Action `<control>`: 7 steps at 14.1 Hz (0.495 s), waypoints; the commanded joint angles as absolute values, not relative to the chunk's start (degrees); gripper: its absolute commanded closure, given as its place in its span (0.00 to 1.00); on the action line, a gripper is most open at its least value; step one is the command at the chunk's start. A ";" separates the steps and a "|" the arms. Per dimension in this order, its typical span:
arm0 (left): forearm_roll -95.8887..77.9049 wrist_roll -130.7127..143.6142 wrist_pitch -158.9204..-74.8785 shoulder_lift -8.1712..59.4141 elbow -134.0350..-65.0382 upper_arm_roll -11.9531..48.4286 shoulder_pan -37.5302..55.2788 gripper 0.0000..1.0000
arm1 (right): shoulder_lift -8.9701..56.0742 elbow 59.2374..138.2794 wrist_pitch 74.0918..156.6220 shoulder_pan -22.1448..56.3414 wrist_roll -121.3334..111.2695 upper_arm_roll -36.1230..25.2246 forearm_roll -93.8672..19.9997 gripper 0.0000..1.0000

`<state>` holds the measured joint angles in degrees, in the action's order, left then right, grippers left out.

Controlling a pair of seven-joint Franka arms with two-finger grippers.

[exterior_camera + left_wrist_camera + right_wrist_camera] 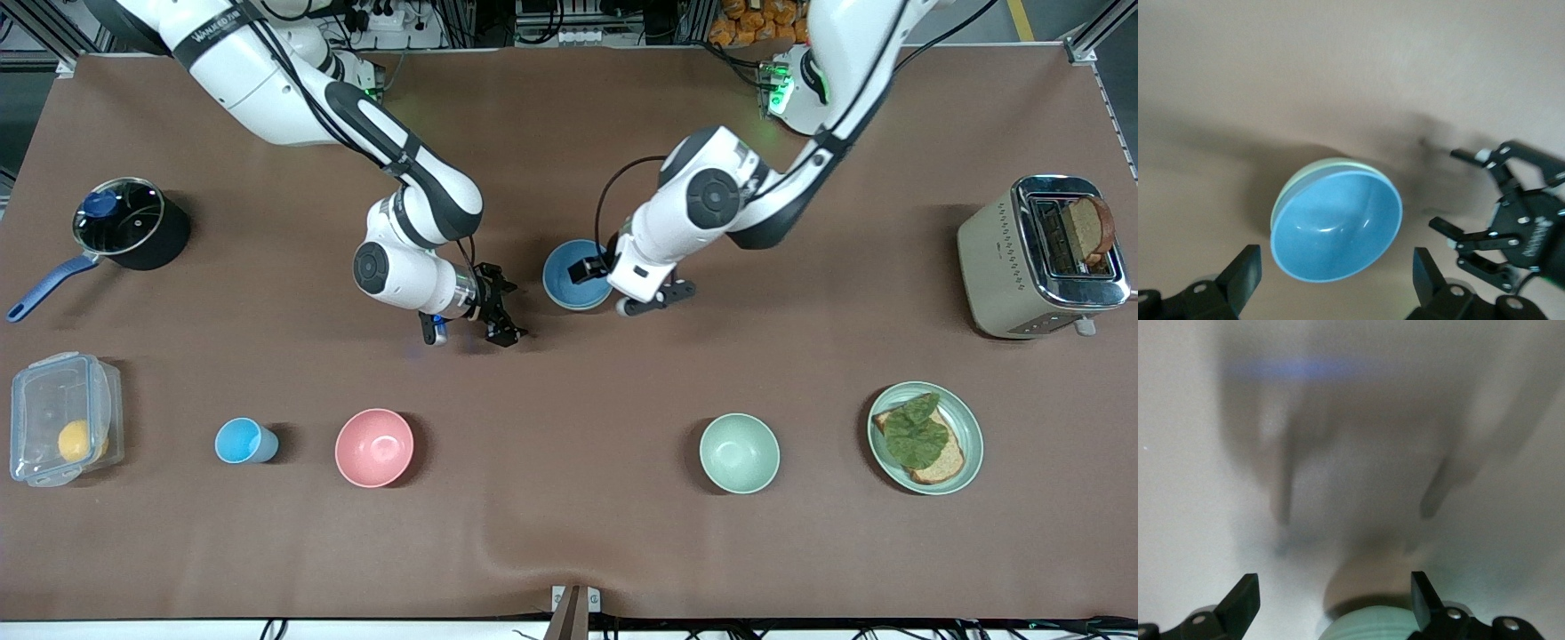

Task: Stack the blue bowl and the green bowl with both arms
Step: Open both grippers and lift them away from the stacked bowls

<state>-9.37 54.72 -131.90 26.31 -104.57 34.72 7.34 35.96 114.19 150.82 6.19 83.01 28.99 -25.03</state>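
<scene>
The blue bowl (1336,227) already sat nested in the green bowl (1293,188), whose pale rim showed beneath it, mid-surface between the two arms. The left end effector (1337,279) hovered directly over the stack with fingers spread wide and holding nothing. The right end effector (498,311), also wide and empty, hung just beside the stack, toward the right arm's end.

Under the round matte medium-blue bowl (1336,231), only a pale sage-green rim (1313,171) peeks out. The right wrist view is smeared; a mint-green round bowl (1368,623) is cut off.
</scene>
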 commanded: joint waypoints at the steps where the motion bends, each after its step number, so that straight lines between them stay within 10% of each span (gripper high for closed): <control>1: -6.18 54.40 -126.13 25.93 -99.59 34.63 2.92 0.00 | 32.36 114.43 143.82 4.31 82.35 27.60 -19.97 0.00; 7: 5.07 54.14 -113.50 18.56 -94.58 34.63 -5.79 0.00 | 23.57 114.43 127.90 0.45 81.65 25.23 -3.45 0.00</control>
<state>1.49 54.00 -119.13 22.80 -95.66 34.33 -4.67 28.31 113.10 131.93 1.99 82.31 25.60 -7.78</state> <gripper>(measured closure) 0.000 0.000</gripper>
